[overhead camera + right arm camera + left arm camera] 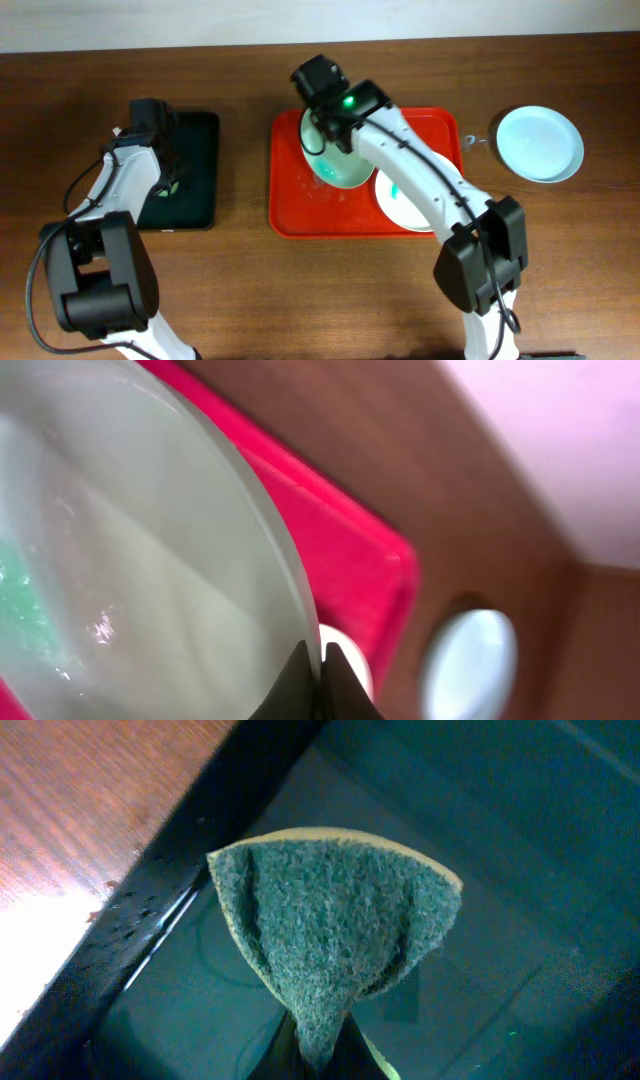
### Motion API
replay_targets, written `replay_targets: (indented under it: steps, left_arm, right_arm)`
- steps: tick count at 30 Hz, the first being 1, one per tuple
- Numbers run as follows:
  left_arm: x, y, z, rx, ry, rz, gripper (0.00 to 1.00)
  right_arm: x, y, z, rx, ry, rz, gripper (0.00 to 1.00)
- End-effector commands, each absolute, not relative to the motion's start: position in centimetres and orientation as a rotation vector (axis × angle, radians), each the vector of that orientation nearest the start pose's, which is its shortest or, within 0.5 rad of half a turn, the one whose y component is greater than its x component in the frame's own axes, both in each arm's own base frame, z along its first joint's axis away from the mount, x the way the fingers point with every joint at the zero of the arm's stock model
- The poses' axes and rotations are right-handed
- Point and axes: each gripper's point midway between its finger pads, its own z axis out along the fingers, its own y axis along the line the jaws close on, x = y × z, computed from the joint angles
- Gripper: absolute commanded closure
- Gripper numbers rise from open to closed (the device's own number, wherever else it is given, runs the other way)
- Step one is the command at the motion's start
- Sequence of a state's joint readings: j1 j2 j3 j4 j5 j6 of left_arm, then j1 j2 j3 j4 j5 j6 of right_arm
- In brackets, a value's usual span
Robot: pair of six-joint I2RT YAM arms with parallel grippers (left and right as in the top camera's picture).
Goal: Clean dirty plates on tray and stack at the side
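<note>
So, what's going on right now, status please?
Left gripper shut on sponge, over black tray. Right gripper shut on plate rim, at red tray. Second plate aside on table, third plate on tray. Nothing blocking.

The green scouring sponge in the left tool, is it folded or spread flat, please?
Folded: the green scouring sponge, pinched at its lower end by the left tool, bunches into lengthwise creases.

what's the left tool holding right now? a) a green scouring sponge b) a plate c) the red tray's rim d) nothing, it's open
a: the left wrist view shows the left tool pinched shut on a folded green sponge above the black tray.
</note>
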State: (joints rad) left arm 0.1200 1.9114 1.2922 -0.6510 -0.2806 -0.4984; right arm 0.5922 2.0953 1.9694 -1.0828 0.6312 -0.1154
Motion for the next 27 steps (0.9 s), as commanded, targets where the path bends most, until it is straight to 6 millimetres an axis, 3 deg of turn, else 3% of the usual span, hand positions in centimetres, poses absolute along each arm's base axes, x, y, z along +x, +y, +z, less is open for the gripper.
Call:
replay_targets:
  steps: [1, 3, 5, 8, 10, 12, 14, 17, 18, 20, 21, 22, 23, 24, 27]
  left_arm:
    - [40.6, 10.6, 1.9, -0.953, 2.637, 0.300, 0.98]
    - [40.5, 10.9, 1.6, -0.963, 2.638, 0.300, 0.89]
    - [40.7, 10.9, 1.8, -0.961, 2.634, 0.288, 0.89]
    - [41.2, 10.1, 1.9, -0.918, 2.655, 0.227, 1.00]
    - [41.4, 9.5, 1.9, -0.898, 2.674, 0.180, 1.00]
    - [41.6, 9.0, 2.2, -0.874, 2.690, 0.138, 1.00]
    - [41.8, 8.6, 3.4, -0.820, 2.695, 0.109, 1.00]
    - [42.2, 8.5, 6.4, -0.804, 2.634, 0.077, 1.00]
    - [42.3, 8.2, 7.4, -0.796, 2.614, 0.054, 1.00]
    - [42.5, 7.8, 9.3, -0.776, 2.575, 0.016, 1.00]
    - [42.6, 7.5, 9.9, -0.767, 2.566, 0.005, 1.00]
    - [42.5, 7.3, 10.2, -0.760, 2.564, 0.001, 1.00]
    - [42.5, 7.0, 10.3, -0.750, 2.566, -0.003, 1.00]
    - [42.6, 6.7, 10.3, -0.741, 2.568, -0.007, 1.00]
    - [42.7, 5.6, 10.3, -0.709, 2.576, -0.014, 1.00]
  right_arm:
    - [44.8, 17.7, 24.3, -0.768, 2.157, -1.152, 0.96]
    - [44.0, 18.8, 26.2, -0.805, 2.045, -1.291, 0.96]
    - [43.4, 19.8, 28.1, -0.786, 1.941, -1.393, 0.96]
    - [42.8, 21.2, 29.4, -0.752, 1.871, -1.423, 0.96]
    - [43.3, 21.7, 28.1, -0.790, 1.922, -1.325, 0.96]
    - [44.4, 22.0, 25.3, -0.864, 2.043, -1.125, 0.96]
    - [46.1, 19.9, 23.2, -0.763, 2.193, -0.919, 0.96]
    - [47.8, 16.1, 19.1, -0.598, 2.493, -0.408, 0.96]
    - [48.0, 14.8, 17.9, -0.528, 2.588, -0.145, 0.96]
    - [48.8, 11.5, 17.5, -0.367, 2.648, 0.339, 0.96]
    - [49.1, 9.3, 17.8, -0.285, 2.637, 0.501, 0.96]
    - [49.5, 6.5, 17.8, -0.195, 2.623, 0.607, 0.96]
    - [49.7, 2.5, 17.5, -0.069, 2.614, 0.660, 0.96]
    - [49.7, -0.3, 17.0, 0.025, 2.620, 0.656, 0.96]
    - [48.4, -11.4, 14.5, 0.423, 2.620, 0.612, 0.96]
